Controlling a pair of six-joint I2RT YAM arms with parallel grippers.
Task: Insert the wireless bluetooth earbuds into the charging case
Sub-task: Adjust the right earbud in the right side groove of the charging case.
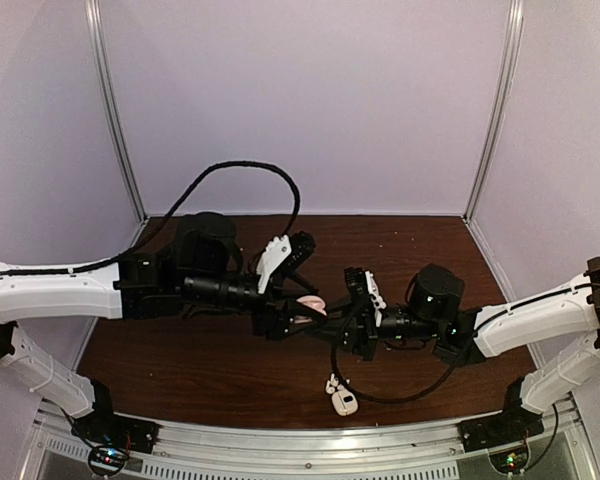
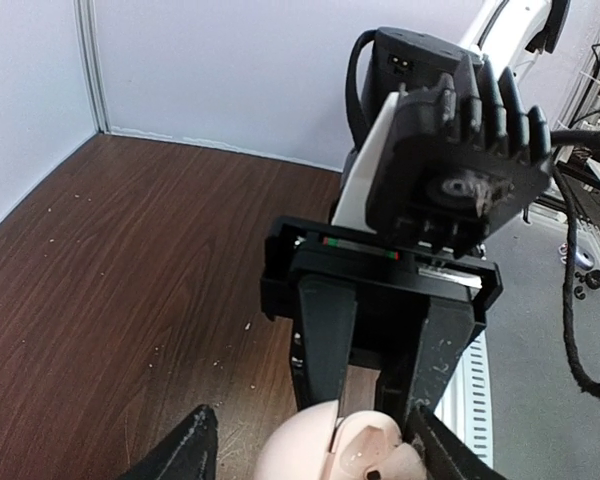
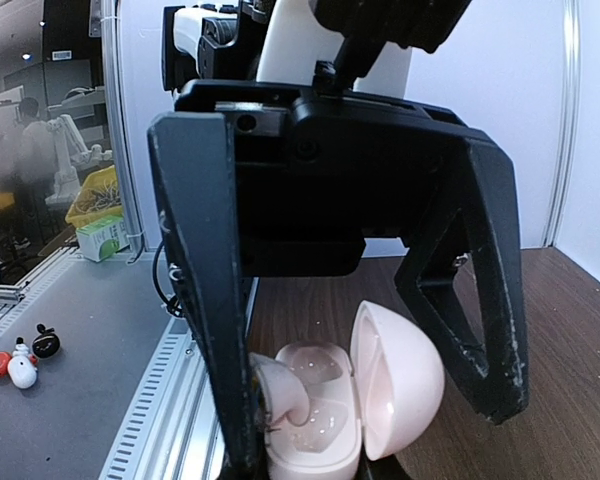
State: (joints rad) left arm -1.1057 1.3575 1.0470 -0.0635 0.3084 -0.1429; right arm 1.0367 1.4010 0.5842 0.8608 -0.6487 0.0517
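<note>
The charging case (image 3: 315,445) is pale pink, its hinged lid (image 3: 405,380) open beside the wells. My right gripper is shut on it across base and lid and holds it above the table; it shows as a pink patch in the top view (image 1: 311,305). One whitish earbud (image 3: 290,390) stands stem-down in the left well, leaning on a black finger. My left gripper faces the case, its jaws wide apart, with the case between them. A tiny white piece (image 1: 332,384), perhaps the other earbud, lies by the front edge.
A small white rounded thing (image 1: 345,403) lies next to that piece. A black cable (image 1: 400,395) loops over the wood under the right arm. A metal rail (image 1: 310,440) runs along the front edge. Pale walls close the back and both sides.
</note>
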